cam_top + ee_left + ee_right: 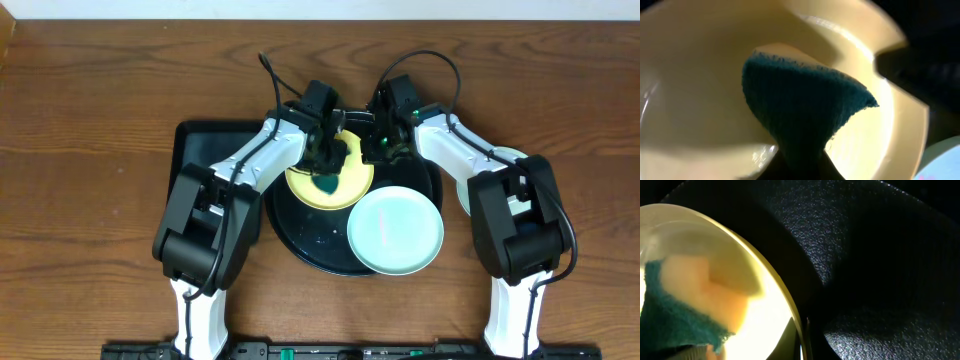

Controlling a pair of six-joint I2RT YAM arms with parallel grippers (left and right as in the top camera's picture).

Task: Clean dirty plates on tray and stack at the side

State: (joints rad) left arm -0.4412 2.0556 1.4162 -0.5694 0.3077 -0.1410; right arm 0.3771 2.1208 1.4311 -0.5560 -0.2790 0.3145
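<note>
Wooden table (100, 100), black tray (300, 245): sponge (328, 185) on yellow plate (352, 183), mint plate (395, 230) beside

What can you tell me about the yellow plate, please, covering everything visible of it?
The yellow plate is small, round, pale plastic with a raised rim, glossy inside. It sits over the back of the round black tray, apparently tilted. The left tool presses a green sponge onto its inner face; the right tool seems to pinch its rim. Dirt cannot be made out.
</note>
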